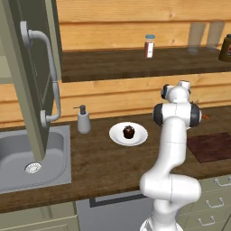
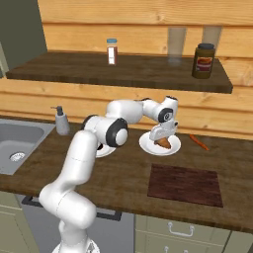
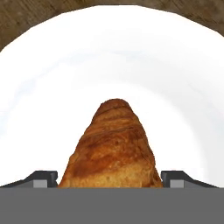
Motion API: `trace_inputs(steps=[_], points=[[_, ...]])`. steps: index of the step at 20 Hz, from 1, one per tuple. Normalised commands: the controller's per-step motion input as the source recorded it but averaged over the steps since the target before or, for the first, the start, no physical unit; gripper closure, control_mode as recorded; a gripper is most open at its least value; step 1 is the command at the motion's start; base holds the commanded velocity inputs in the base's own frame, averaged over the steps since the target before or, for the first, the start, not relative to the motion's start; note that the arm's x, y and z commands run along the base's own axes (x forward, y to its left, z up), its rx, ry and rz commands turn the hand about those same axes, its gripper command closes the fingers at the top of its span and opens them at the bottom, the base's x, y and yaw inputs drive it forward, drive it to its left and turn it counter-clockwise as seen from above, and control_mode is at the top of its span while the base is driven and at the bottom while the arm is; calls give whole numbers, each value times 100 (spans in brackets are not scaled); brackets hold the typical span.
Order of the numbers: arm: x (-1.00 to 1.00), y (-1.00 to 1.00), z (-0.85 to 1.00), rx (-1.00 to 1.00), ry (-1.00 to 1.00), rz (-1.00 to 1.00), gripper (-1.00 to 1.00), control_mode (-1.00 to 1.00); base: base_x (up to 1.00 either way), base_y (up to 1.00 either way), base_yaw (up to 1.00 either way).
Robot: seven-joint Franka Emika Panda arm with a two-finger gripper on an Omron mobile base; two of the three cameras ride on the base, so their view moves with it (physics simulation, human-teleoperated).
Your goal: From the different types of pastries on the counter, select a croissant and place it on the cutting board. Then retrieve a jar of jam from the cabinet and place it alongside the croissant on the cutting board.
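The golden-brown croissant (image 3: pixel 113 148) (image 2: pixel 163 144) lies on a white plate (image 3: pixel 175 87) (image 2: pixel 174 148) on the dark wood counter (image 2: pixel 123 178). My gripper (image 2: pixel 161 138) (image 3: pixel 109 180) reaches down over it, and its two fingertips (image 3: pixel 41 178) are open on either side of the croissant. The croissant still rests on the plate. The dark reddish cutting board (image 2: pixel 185 184) (image 1: pixel 212 146) lies bare just in front of that plate. A chocolate cupcake (image 1: pixel 128 132) sits on a second white plate (image 1: pixel 116 138) to the left. The jar of jam is on the wall shelf.
A wall shelf carries a white-and-red shaker (image 2: pixel 112 51) and a dark brown jar (image 2: pixel 203 60). A thin orange carrot (image 2: pixel 199 142) lies right of the croissant plate. A soap dispenser (image 2: pixel 62 121) and sink (image 1: pixel 27 158) are at left, near a cabinet door (image 1: pixel 36 67).
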Motion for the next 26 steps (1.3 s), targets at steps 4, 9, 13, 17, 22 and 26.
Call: trace_inputs(steps=[4, 9, 13, 17, 22, 26], points=[[-71, 0, 1, 0, -3, -10, 100, -100, 0, 0, 0], [-76, 0, 4, -1, -15, -5, 100, -100, 0, 0, 0], [-80, 0, 0, -9, -22, 0, 100, -100, 0, 0, 0], [-87, 0, 2, -15, -32, 0, 100, -100, 0, 0, 0], [-57, -7, 8, -18, -14, 0, 100, -100, 0, 0, 0], [-22, -10, 19, -15, 2, 0, 100, -100, 0, 0, 0]])
